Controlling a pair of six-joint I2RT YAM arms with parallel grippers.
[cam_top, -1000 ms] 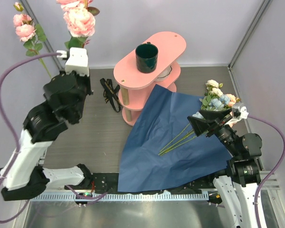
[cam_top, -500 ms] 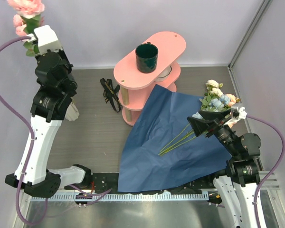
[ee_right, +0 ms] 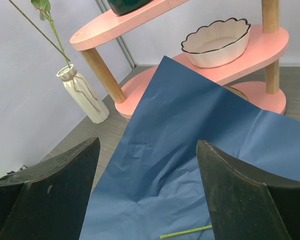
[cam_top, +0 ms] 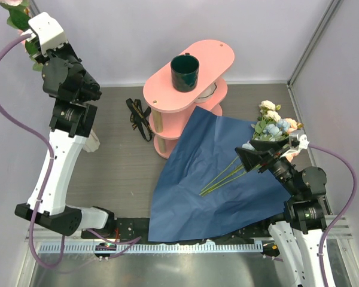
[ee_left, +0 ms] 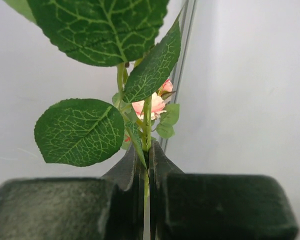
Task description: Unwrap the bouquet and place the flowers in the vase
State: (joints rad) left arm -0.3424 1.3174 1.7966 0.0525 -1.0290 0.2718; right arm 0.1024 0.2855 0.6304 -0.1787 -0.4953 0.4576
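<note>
- Step in hand, as I read it: unwrapping is done and loading the vase is under way. The blue paper (cam_top: 191, 155) lies open and flat on the counter (cam_top: 119, 173). The black ribbon (cam_top: 140, 118) is off, lying at 9 o'clock of the pink shelf (cam_top: 218, 54).
- Your left tool (ee_left: 146, 170) is pinched tight on one pink flower stalk (ee_left: 149, 106), raised high at 10 o'clock of the counter.
- In the right wrist view that stalk slants down to the mouth of the vase (ee_right: 82, 95). Whether its foot sits inside the rim, I cannot tell.
- The vase stands upright at 9 o'clock, under the left arm and apart from the paper.
- Your right tool (ee_right: 147, 145) has its jaws wide and holds nothing. It hovers over the paper at 3 o'clock.
- The rest of the bouquet (cam_top: 274, 125) has its blooms at 3 o'clock, just beside the right tool. Its green stems (cam_top: 222, 177) trail across the paper toward 7 o'clock.
- Next move, my judgement: bring the stalk upright and lower it until the foot seats in the narrow neck, and only then let go. The stalk is long and top-heavy, so the slim vase may tip.
- Count:
  - One each: vase, paper sheet, ribbon, shelf.
  - One dark green mug (cam_top: 185, 72) and one scalloped bowl (ee_right: 215, 42).
  - One stalk held.
  - At least three stems on the paper; the exact number is too fine to tell.
</note>
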